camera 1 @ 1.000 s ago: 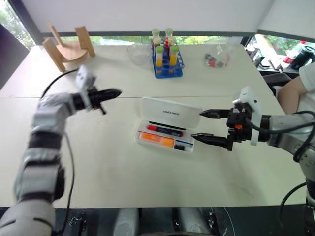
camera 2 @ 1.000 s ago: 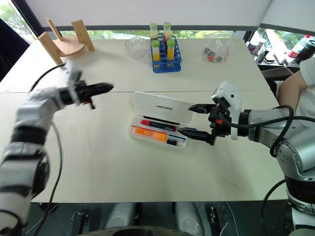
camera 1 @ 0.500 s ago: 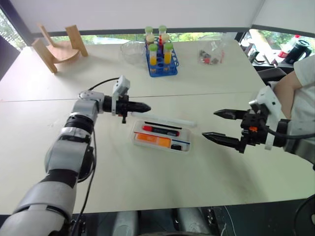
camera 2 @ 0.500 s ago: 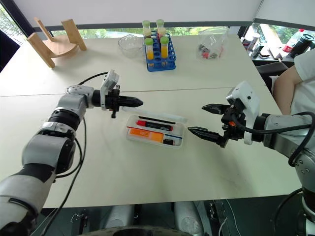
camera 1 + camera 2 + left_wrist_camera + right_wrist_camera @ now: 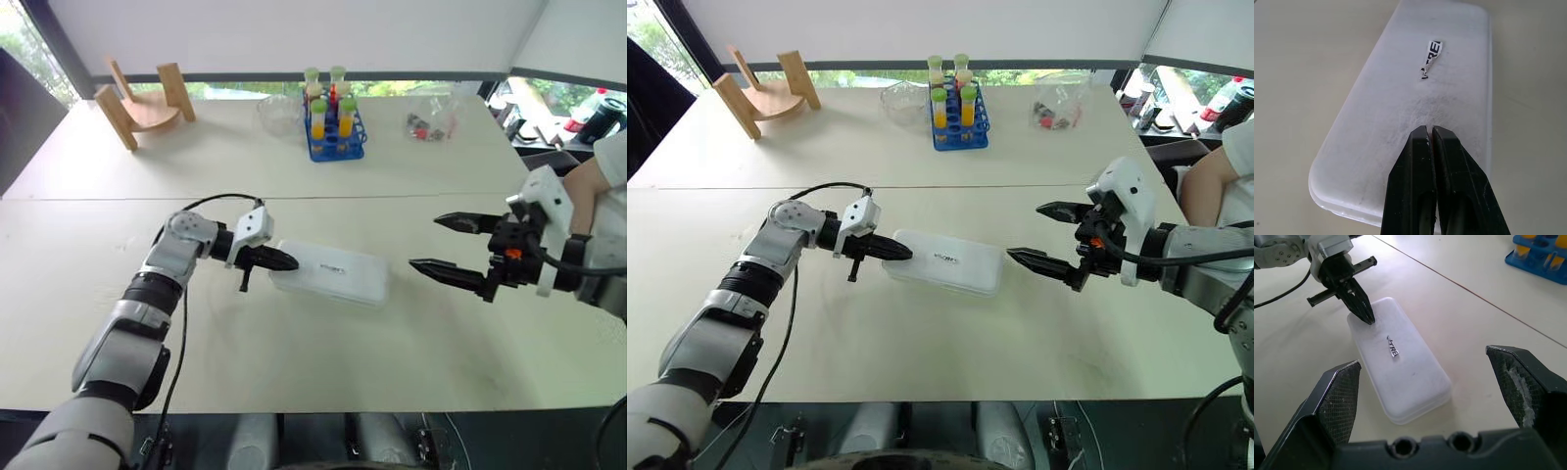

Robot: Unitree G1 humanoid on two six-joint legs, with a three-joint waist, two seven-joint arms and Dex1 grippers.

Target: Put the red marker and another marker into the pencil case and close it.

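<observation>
One container matters at this step: the pencil case (image 5: 329, 273), a flat white box lying near the middle of the table (image 5: 294, 362) with its lid down, so its contents are hidden. Small dark lettering shows on the lid.

Left gripper (image 5: 287, 262): fingers pressed together, holding nothing. The tips rest on, or just above, the lid at the case's left end; contact cannot be confirmed. Right gripper (image 5: 427, 243): jaws spread wide and empty, held above the table to the right of the case and apart from it, pointing toward it.

At the far side of the table stand a blue rack (image 5: 332, 125) holding capped tubes of yellow and orange liquid, a clear glass bowl (image 5: 277, 110) beside it, a clear bag (image 5: 435, 119) of small items, and a wooden stand (image 5: 145, 101) at the far left. All sit well apart from the case. A person's arm (image 5: 598, 181) shows at the right edge.
</observation>
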